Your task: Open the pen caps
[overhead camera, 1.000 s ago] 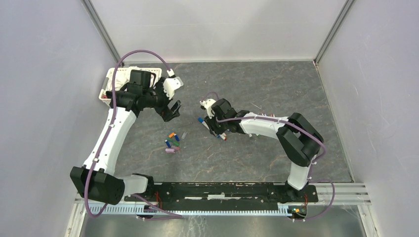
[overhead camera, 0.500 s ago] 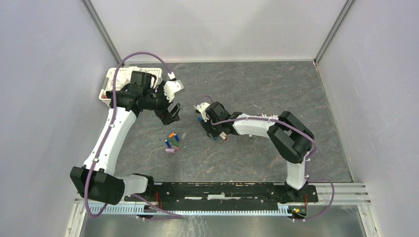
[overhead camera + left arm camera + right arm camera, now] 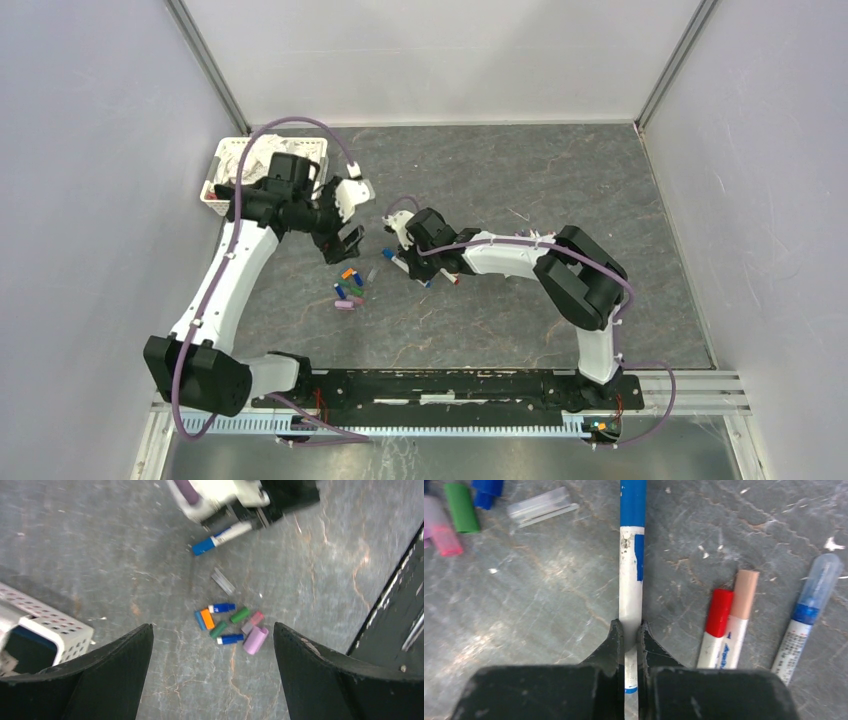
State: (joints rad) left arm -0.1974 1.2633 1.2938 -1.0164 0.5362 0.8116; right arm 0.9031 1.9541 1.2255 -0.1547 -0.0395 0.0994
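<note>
My right gripper (image 3: 629, 630) is shut on the white barrel of a pen (image 3: 631, 580), whose blue cap (image 3: 632, 502) is still on and points away from the fingers. In the top view this gripper (image 3: 402, 256) holds the pen low over the table's middle. My left gripper (image 3: 212, 630) is open with nothing between its fingers. It hovers above a pile of loose pen caps (image 3: 230, 625) in blue, orange, green, pink and lilac. The capped pen (image 3: 220, 537) shows ahead of it. From above, the left gripper (image 3: 345, 240) sits just beyond the caps (image 3: 349, 290).
Three more capped pens lie right of the held one: red (image 3: 715, 625), beige (image 3: 739, 610) and clear-blue (image 3: 809, 610). A clear cap (image 3: 540, 507) lies near the pile. A white basket (image 3: 222, 175) of cloths stands at the back left.
My right gripper has closed on the blue-capped pen and shifted left with it. The left gripper has come nearer, toward the cap pile, still open.
</note>
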